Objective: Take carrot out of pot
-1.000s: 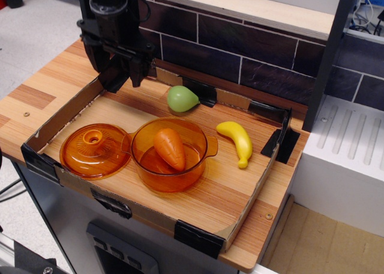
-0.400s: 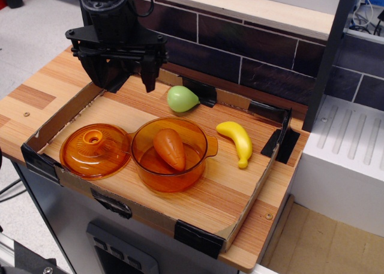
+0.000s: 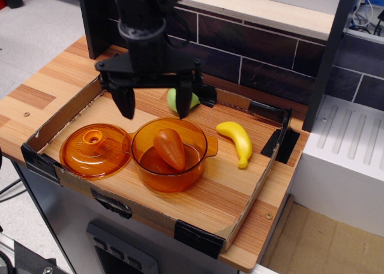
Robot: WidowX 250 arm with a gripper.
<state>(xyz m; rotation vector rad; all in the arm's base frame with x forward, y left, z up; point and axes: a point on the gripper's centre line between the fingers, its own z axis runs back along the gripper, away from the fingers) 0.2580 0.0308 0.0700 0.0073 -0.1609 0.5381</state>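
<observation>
Dark brick-pattern tiles run along the back wall behind my gripper [image 3: 155, 106], with a pale wooden ledge above them and a white ribbed unit off to its right. Under it sits a wooden table [image 3: 45, 85] carrying a shallow cardboard tray [image 3: 66, 112] with black tape at the corners.

My gripper hangs with its jaws spread wide and nothing between them, the two dark fingers [image 3: 127, 103] pointing down. Just below and a little in front of it stands the pot [image 3: 171, 155], translucent amber with small side handles. The carrot [image 3: 170, 148] lies inside, leaning against the pot's wall with its blunt end up toward the gripper and its narrow end down at the pot floor.

I judge the carrot light, rigid and smooth, so it may slip if pinched at the taper. I would close on the thick upper half, across its width, where the sides run nearly parallel. The pot looks light too and could drag or tip if a finger catches its rim.

To the gripper's lower left lies the matching lid [image 3: 94, 150], knob up, touching the pot. A green pear [image 3: 180, 99] sits partly hidden behind the right finger, and a banana [image 3: 237, 141] rests to the lower right, apart from the pot.
</observation>
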